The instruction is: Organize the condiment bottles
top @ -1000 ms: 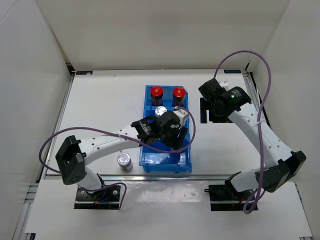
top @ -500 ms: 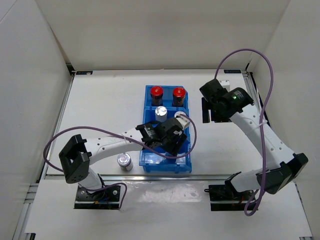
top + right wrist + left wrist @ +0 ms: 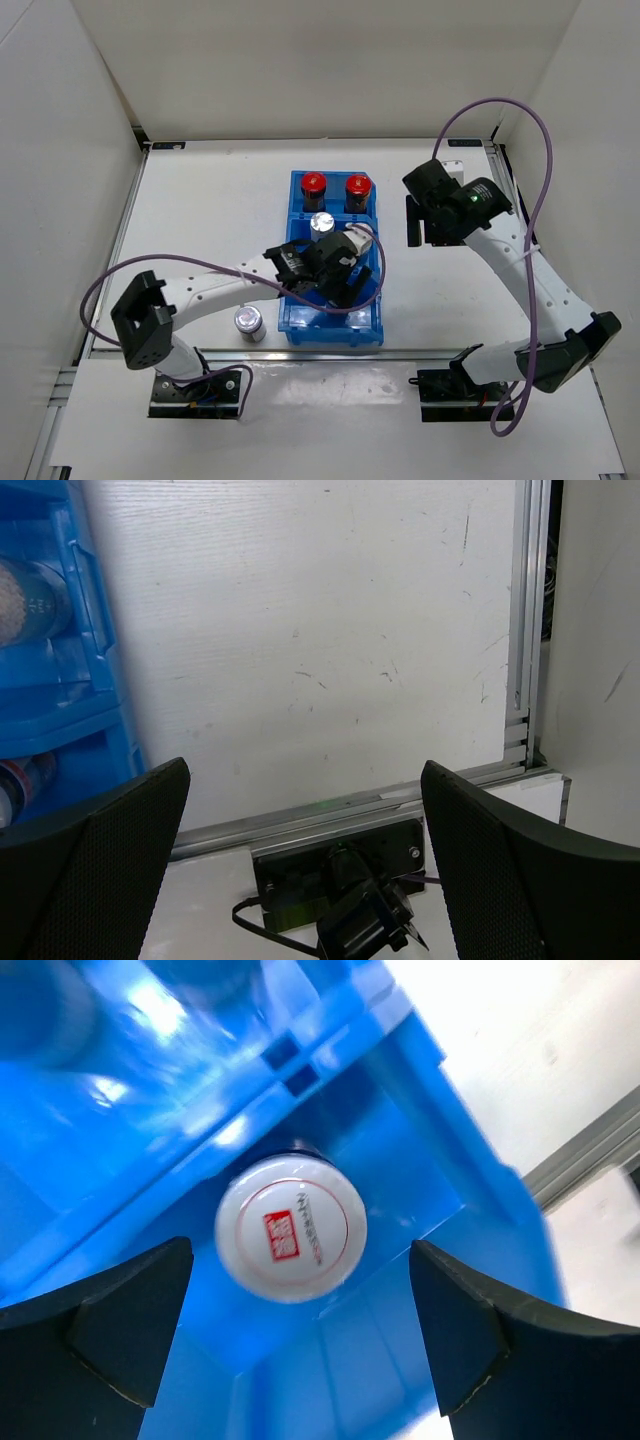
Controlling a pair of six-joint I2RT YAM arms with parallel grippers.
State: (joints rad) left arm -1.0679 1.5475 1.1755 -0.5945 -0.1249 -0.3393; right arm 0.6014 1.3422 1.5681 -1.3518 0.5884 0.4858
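Off to the left of the left gripper [image 3: 335,275], one silver-capped bottle [image 3: 247,321] stands outside the blue bin [image 3: 330,336]. Between its spread fingers, a white-capped bottle [image 3: 291,1228] stands free inside the bin; a crooked lift could clip and topple it. The right gripper [image 3: 300,820], also spread, hovers over the scuffed white table [image 3: 330,630], with white walls [image 3: 300,60] around.

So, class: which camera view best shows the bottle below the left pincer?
Left wrist: the white-capped bottle fills the centre, inside the blue bin. From above, the left pincer covers it; right wrist shows the bin's side, its bottles unidentifiable.
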